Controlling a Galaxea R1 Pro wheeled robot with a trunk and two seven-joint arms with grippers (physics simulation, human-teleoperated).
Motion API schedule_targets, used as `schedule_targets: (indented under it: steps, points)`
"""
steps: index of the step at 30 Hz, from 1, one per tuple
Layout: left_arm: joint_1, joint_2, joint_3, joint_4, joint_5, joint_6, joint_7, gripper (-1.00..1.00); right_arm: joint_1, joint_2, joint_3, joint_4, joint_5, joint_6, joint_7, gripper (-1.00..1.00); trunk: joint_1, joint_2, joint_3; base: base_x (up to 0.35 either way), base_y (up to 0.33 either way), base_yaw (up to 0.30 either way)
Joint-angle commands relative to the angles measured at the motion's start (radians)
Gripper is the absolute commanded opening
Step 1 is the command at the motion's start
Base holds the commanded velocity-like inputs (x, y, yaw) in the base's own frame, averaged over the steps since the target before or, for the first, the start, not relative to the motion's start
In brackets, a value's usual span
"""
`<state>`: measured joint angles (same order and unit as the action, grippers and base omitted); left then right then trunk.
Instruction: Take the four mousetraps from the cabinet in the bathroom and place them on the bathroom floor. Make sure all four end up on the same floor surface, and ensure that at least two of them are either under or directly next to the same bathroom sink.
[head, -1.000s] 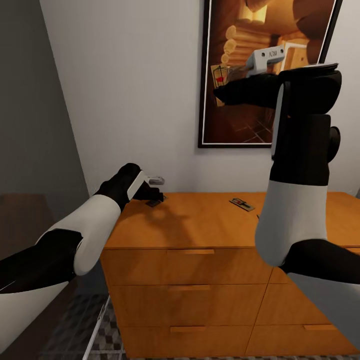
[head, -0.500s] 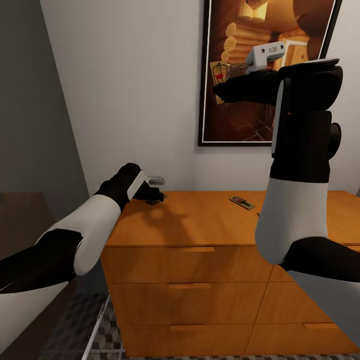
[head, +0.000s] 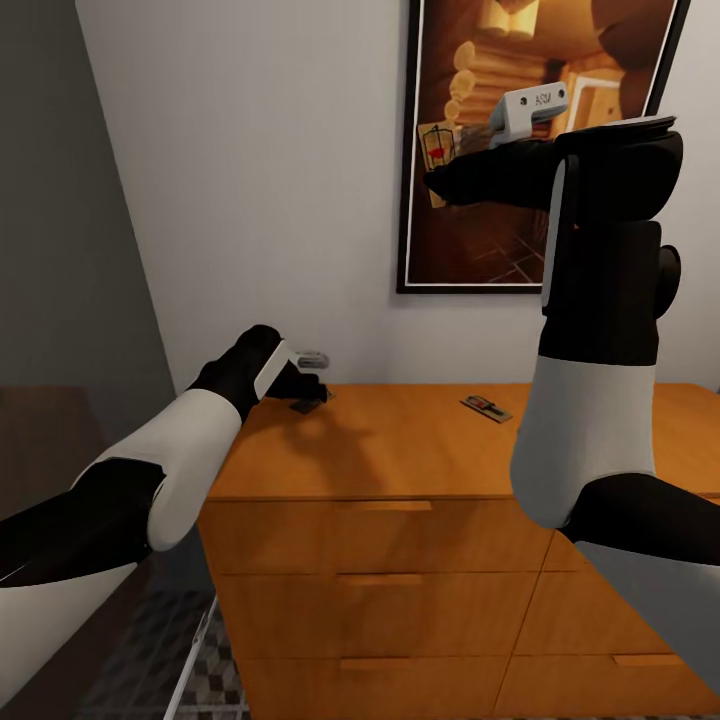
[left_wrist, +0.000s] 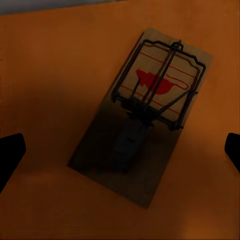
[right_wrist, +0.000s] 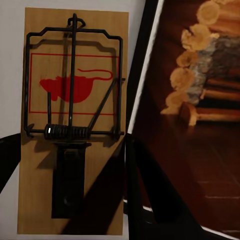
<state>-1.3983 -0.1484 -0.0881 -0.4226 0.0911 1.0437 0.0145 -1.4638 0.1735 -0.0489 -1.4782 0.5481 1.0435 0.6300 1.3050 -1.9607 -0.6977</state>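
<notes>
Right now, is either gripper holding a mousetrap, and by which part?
The right gripper holds a mousetrap by its lower end, below the spring. The left gripper is open above another mousetrap on the cabinet, holding nothing.

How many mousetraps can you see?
3. One is held up high in the right gripper, one lies on the cabinet under the left gripper, and one lies mid-top. Another may be hidden.

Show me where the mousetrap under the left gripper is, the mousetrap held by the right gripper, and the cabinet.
mousetrap under the left gripper (left_wrist: 150, 115): left wrist view, on its wire spring.
mousetrap held by the right gripper (right_wrist: 70, 90): right wrist view, on its red print.
cabinet (head: 400, 450): head view, on its flat top.
</notes>
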Motion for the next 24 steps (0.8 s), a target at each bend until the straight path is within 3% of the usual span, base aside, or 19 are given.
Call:
schedule_targets:
  steps: [1,14,24]
  points:
    - [-0.001,0.001,-0.008,-0.003,0.009,0.004,0.002,1.00,-0.001,0.001,-0.002,-0.001,0.007,0.004,0.008,-1.00,0.000,0.000,-0.001,0.026,0.000,0.000]
    - [0.000,0.001,-0.008,-0.010,0.009,0.004,0.005,1.00,-0.001,0.001,0.001,0.001,0.007,0.004,0.008,-1.00,0.000,0.000,-0.001,0.013,0.000,0.000]
    - [0.000,0.000,-0.008,-0.010,0.009,0.004,0.006,1.00,-0.001,0.001,0.001,0.001,0.007,0.004,0.008,-1.00,0.000,0.000,-0.001,0.110,-0.049,0.000]
